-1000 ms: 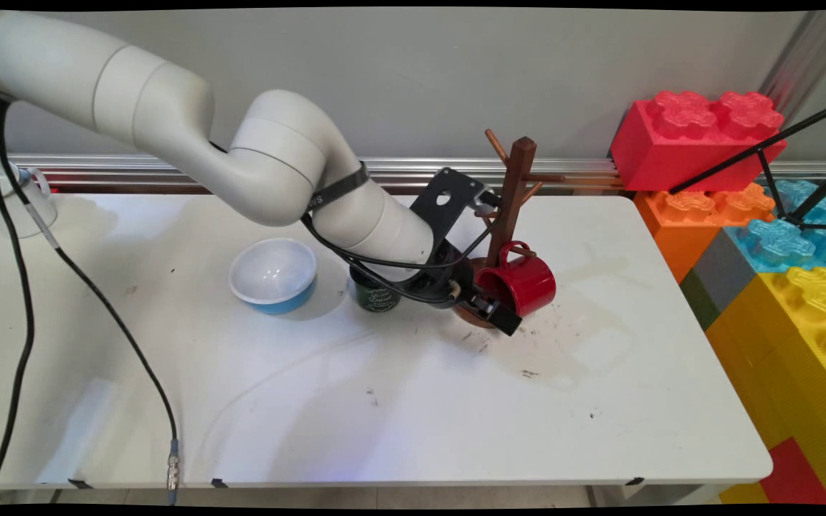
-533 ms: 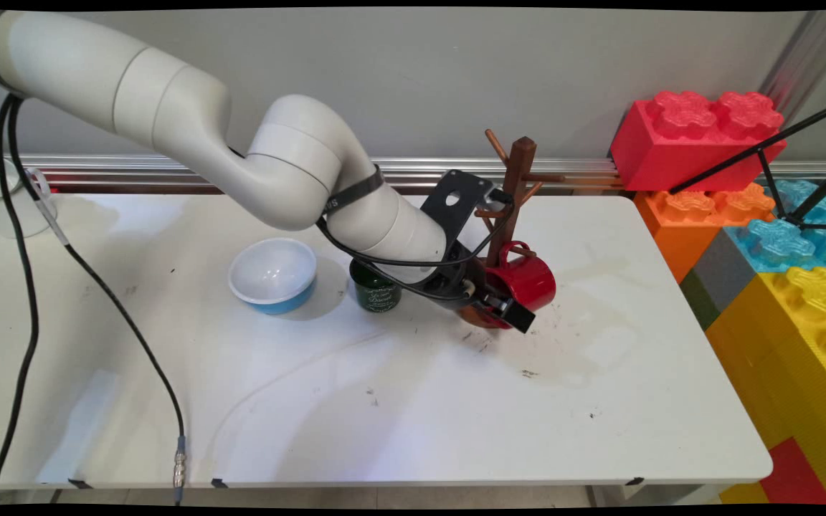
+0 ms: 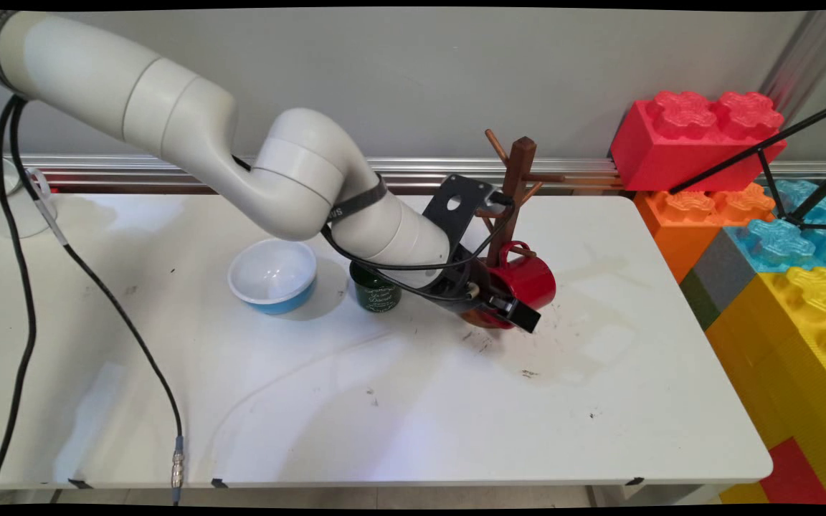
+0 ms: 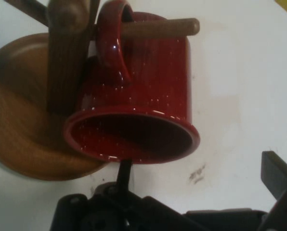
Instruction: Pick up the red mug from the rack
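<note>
A red mug [image 3: 528, 281] hangs by its handle on a low peg of the brown wooden mug tree [image 3: 515, 186], its mouth turned towards my hand. In the hand view the red mug [image 4: 143, 96] fills the centre, the peg [image 4: 158, 28] runs through its handle, and the tree's round base [image 4: 18, 130] lies to the left. My gripper [image 3: 506, 309] sits just in front of the mug's rim. It [image 4: 201, 178] is open: one finger [image 4: 124, 174] stands right below the rim, the other [image 4: 277, 173] is far off to the right, with nothing between them.
A dark green jar [image 3: 376, 290] stands just left of my wrist, and a white bowl with a blue outside [image 3: 273, 275] lies further left. A clear cup [image 3: 4, 197] is at the far left. Big toy bricks [image 3: 764, 215] are stacked past the table's right edge.
My hand and forearm have shifted a little to the right along the front of the mug. The mug stays hanging on its peg.
</note>
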`<state>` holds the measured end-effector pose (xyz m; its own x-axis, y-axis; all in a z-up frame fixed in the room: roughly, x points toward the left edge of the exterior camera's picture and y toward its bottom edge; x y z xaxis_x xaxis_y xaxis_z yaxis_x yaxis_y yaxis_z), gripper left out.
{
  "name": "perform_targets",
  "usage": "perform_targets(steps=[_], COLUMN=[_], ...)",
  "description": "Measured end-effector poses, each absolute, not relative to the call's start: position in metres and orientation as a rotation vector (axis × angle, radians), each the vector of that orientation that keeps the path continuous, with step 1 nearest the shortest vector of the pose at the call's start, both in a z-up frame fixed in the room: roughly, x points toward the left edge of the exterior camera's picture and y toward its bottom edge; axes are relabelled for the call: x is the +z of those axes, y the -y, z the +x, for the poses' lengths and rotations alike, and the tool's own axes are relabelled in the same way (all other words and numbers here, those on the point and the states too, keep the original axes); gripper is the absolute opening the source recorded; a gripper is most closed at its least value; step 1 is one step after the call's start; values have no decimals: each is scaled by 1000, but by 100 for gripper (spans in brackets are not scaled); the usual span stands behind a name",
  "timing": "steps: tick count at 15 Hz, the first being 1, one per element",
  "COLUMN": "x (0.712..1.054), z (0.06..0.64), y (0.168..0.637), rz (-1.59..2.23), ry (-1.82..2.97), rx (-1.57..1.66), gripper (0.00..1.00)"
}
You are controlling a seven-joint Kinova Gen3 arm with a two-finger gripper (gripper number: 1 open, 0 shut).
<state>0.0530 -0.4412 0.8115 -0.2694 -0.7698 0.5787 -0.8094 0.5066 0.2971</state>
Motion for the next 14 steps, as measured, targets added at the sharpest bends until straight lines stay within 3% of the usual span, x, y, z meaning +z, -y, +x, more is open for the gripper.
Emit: perform_targets(steps=[14], x=[787], z=[51], y=[448], rz=[1304], ry=[1939], rx=[37], gripper=[100])
